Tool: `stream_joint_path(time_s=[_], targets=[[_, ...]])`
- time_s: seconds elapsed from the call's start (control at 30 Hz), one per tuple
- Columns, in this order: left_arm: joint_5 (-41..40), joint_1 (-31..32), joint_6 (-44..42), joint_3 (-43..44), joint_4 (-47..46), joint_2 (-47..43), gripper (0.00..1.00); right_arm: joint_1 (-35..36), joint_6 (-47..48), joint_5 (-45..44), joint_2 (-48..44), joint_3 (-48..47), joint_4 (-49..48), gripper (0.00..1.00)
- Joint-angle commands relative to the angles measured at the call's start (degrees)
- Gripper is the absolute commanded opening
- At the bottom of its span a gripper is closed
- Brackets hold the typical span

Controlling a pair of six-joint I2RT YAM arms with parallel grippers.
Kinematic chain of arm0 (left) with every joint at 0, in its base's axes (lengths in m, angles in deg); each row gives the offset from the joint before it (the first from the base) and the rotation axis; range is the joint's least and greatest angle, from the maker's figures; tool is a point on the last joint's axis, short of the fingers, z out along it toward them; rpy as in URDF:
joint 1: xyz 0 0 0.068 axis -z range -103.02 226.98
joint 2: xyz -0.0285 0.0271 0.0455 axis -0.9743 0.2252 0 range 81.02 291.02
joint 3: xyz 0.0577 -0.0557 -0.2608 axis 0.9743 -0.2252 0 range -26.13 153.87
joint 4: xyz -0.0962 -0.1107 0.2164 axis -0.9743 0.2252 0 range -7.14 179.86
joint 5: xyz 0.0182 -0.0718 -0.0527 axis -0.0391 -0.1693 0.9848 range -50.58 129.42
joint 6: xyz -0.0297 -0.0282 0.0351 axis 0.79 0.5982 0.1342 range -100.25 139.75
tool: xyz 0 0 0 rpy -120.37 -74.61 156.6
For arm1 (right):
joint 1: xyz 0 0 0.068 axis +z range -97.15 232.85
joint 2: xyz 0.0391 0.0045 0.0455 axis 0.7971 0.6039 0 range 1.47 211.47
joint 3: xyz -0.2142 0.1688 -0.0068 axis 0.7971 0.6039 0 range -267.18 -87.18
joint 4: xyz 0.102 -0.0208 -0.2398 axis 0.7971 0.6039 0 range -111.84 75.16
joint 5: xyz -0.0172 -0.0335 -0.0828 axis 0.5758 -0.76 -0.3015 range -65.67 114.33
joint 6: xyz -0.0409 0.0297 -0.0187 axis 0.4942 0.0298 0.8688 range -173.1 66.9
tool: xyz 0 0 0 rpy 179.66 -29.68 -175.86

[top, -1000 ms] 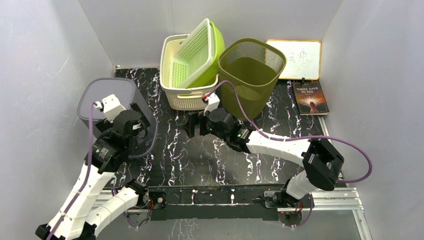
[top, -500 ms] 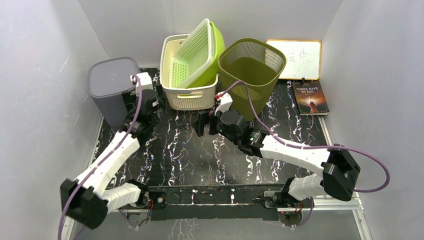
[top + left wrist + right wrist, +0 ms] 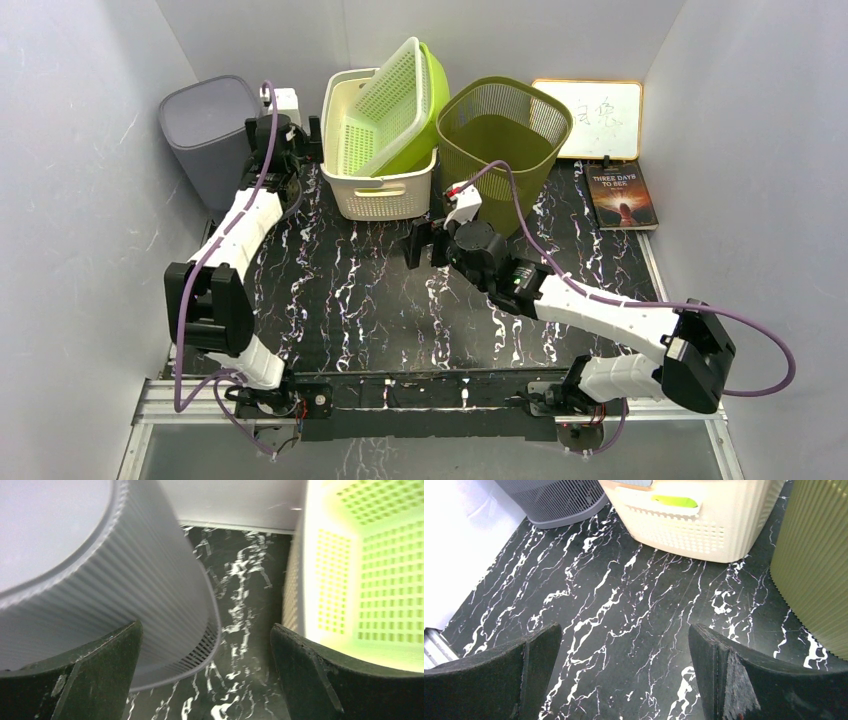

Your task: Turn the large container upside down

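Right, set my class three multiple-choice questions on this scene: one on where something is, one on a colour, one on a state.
1. Where does the grey container stand?
A. In the far left corner, left of the cream basket
B. In the near right corner
C. Alone at the near edge

2. What colour is the mesh bin to the right of the cream basket?
A. Red
B. Olive green
C. Blue

3. How does the grey container stand?
A. On its side
B. Upright, mouth up
C. Upside down, closed base up

Answers:
1 A: it stands by the left wall at the back, beside the basket.
2 B: its mesh walls are olive green.
3 C: a flat closed surface faces up and the rim is at the bottom.
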Motion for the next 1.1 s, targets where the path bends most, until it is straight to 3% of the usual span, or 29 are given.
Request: stream_joint_path(time_s=[0.0, 0.23, 0.4, 0.57, 0.7, 0.9, 1.07], targets=[[11.5, 0.2, 0.8, 1.4, -0.3, -4.4, 0.98, -0.4, 1.5, -2.1, -0.3, -1.0, -2.0, 0.98], [18.2, 0.3, 3.2, 2.7, 9.7, -10.7, 0.98, -0.5, 6.7, -2.3, 1.2, -6.1, 2.9, 0.98], [22.8, 0.5, 11.1, -1.1, 14.0, -22.7, 0.98, -0.9, 13.6, -4.7, 1.7, -17.6, 9.6, 0.98], [27.8, 0.6, 13.8, -1.6, 24.0, -27.2, 0.98, -4.9, 17.1, -9.1, 7.5, -34.5, 22.2, 0.97], [30.1, 0.6, 13.2, 0.4, 31.9, -26.9, 0.98, -11.3, 17.7, -4.4, 14.2, -45.2, 30.5, 0.93], [31.3, 0.6, 13.1, -2.0, 31.9, -30.7, 0.98, -17.7, 20.2, 3.1, 18.1, -49.7, 33.6, 0.88], [31.3, 0.6, 12.7, -3.3, 32.5, -31.0, 0.98, -22.9, 21.3, 13.1, 19.7, -50.5, 35.6, 0.70]])
